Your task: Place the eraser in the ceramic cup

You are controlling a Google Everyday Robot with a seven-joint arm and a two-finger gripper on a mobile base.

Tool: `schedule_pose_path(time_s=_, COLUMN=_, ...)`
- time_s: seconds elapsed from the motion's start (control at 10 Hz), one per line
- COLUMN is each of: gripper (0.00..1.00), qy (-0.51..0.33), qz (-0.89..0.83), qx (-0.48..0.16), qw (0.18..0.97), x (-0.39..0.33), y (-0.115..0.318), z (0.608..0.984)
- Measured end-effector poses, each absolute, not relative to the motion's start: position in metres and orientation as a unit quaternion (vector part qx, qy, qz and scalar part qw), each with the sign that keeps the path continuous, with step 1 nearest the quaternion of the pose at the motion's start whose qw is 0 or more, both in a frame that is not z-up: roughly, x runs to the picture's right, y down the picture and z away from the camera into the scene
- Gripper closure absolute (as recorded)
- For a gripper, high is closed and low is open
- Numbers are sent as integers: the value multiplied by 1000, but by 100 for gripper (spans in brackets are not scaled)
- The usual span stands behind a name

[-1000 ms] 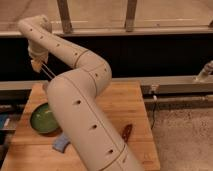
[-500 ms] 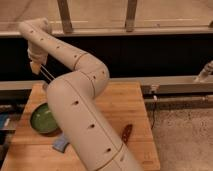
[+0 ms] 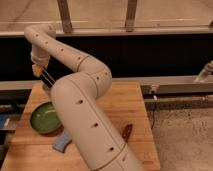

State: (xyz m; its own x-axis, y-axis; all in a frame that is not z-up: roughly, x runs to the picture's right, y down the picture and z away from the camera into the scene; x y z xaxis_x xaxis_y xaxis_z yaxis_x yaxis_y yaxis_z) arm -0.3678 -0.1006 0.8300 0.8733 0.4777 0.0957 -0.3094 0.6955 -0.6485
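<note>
My gripper [image 3: 38, 69] hangs over the far left corner of the wooden table [image 3: 135, 107], at the end of the big white arm. It is shut, with no eraser to be seen in it; its fingers form a black bar with a pale stripe that slants down to the right. Just below the bar's lower end a small pale greyish shape [image 3: 45, 88] shows at the arm's edge. It may be the ceramic cup, but most of it is hidden behind the arm.
A wide green bowl [image 3: 44, 119] sits at the table's left. A blue sponge-like block [image 3: 61, 143] lies in front of it, partly under the arm. A reddish-brown object [image 3: 126, 131] lies to the right. A dark wall and rail run behind the table.
</note>
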Motion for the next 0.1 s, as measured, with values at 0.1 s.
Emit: schedule_pose_path(time_s=0.1, gripper=100, qy=-132, qz=217, qx=-330, qw=909, x=-369, y=-96, z=834)
